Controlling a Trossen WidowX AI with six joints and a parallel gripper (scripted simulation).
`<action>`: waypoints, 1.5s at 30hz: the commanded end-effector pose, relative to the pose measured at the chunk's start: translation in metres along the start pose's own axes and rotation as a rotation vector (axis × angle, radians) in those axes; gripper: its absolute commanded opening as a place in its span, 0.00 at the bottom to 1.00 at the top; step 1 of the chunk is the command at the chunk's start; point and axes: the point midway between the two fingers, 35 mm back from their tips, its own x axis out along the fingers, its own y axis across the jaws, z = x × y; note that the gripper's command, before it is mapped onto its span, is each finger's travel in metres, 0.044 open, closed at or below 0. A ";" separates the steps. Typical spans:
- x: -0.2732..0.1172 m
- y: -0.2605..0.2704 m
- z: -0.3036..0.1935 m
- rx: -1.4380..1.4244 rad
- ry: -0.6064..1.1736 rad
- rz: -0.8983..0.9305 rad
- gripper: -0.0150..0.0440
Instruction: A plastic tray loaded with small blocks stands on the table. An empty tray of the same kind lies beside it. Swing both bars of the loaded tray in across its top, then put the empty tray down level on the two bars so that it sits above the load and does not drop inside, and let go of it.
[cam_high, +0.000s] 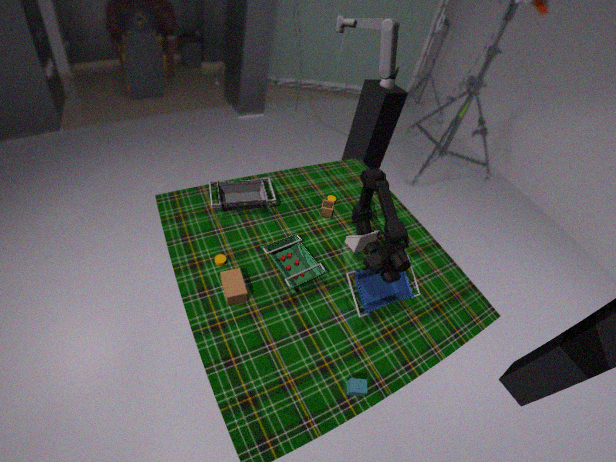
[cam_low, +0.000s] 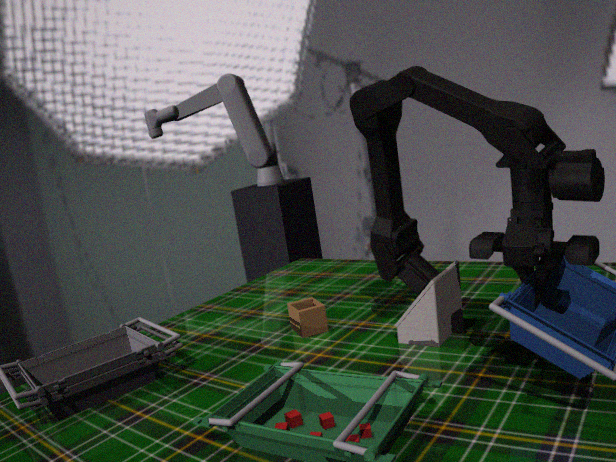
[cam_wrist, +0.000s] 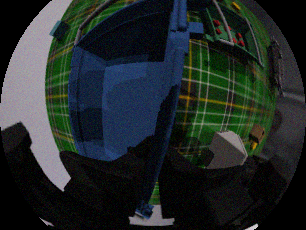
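The green tray (cam_high: 306, 254) (cam_low: 345, 390) holds several small red blocks (cam_high: 296, 262) (cam_low: 326, 420) (cam_wrist: 216, 23). One of its wire bars (cam_high: 283, 245) (cam_low: 260, 398) and the other bar (cam_high: 305, 276) (cam_low: 368, 407) both lie in across its top. My gripper (cam_high: 390, 274) (cam_low: 547, 295) (cam_wrist: 154, 140) is shut on a long side wall of the empty blue tray (cam_high: 380, 292) (cam_low: 545, 350) (cam_wrist: 130, 105). The blue tray is raised off the cloth and tilted, with its white bars out at its ends. The fingertips are partly hidden against the dark wall.
A white wedge (cam_high: 357, 243) (cam_low: 422, 320) (cam_wrist: 227, 150) stands between the arm base and the blue tray. A grey tray (cam_high: 242, 206) (cam_low: 90, 385) is at the back left. An open brown box (cam_high: 327, 210) (cam_low: 310, 322), a brown block (cam_high: 234, 286) and a teal block (cam_high: 357, 386) are farther off.
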 end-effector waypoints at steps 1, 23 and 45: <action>-0.015 0.016 0.005 0.008 0.001 0.021 0.25; -0.062 0.064 0.023 0.009 0.001 0.025 0.25; -0.085 0.082 0.032 0.009 0.000 0.026 0.25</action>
